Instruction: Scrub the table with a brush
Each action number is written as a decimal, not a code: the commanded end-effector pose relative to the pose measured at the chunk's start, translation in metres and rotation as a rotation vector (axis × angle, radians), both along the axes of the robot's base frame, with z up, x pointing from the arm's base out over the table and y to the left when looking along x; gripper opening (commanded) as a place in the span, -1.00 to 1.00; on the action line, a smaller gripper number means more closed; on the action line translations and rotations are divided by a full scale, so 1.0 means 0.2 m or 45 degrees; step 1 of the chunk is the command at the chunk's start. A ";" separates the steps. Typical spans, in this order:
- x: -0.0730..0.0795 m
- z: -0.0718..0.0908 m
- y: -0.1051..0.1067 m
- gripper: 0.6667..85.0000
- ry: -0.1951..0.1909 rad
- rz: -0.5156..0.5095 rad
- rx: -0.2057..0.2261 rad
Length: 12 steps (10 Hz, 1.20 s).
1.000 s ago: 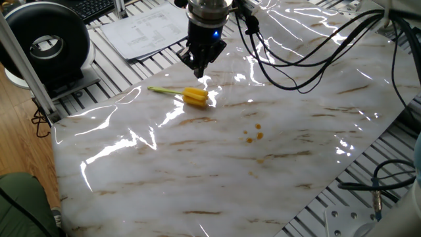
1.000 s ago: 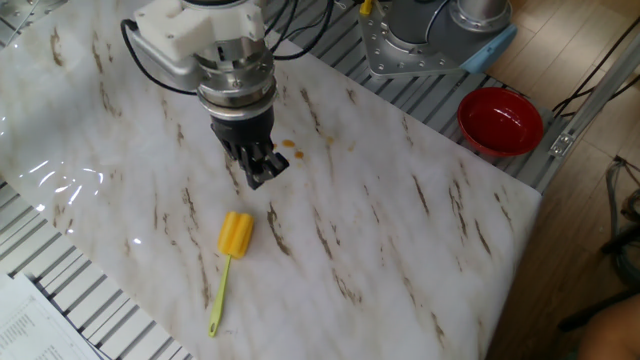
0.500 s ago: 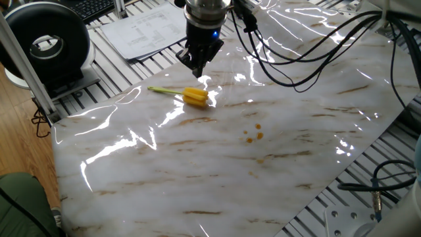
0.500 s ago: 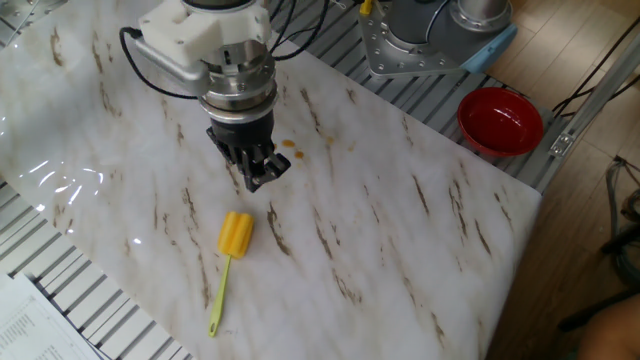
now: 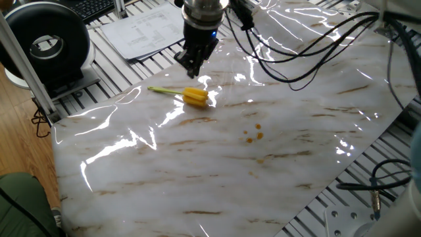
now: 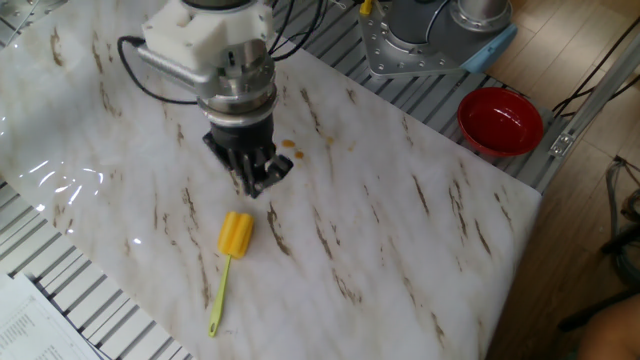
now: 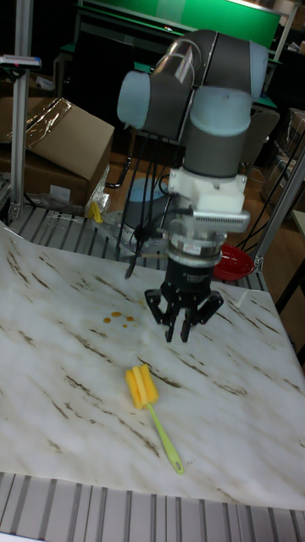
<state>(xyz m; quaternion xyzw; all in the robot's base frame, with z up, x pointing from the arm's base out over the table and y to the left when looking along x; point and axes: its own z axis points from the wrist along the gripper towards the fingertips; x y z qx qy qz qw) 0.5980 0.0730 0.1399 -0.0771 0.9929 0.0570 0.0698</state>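
Hanging in the air above the table [image 6: 420,210], the gripper [image 7: 183,331] holds nothing. Its fingers point down and stand a little apart, so it looks open and let go.

The brush [image 7: 150,400] lies flat on the table, down below the gripper and a bit to one side of it. In the tall fixed view the fat yellow head is the end nearer the gripper. The thin green handle points away from the gripper, toward the table's edge. Nothing is touching the brush. In one fixed view the brush [image 5: 184,96] lies just in front of the gripper [image 5: 193,66]. In the other fixed view the brush [image 6: 231,258] is just under the gripper [image 6: 254,180].

I think the job has hardly begun. The brush has not been picked up. The little orange stains [image 6: 292,147] sit on the table, a short way from the brush. They look like they have not been scrubbed. What is left, I would guess, is to go down, grab the brush, carry it to the stains, and rub.

A red bowl [image 6: 500,122] sits off the table, well away from the gripper, on the grey frame. It looks shiny inside, but I cannot tell if anything is in it.
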 end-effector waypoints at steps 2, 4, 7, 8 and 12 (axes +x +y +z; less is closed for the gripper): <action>0.21 -0.29 0.09 -0.06 -0.040 0.082 0.028; 0.19 -0.36 0.05 -0.06 -0.013 0.096 -0.017; 0.17 -0.36 0.04 -0.01 0.002 0.140 -0.031; 0.16 -0.36 0.03 0.03 0.009 0.141 -0.045; 0.16 -0.37 -0.17 0.13 0.018 0.191 -0.240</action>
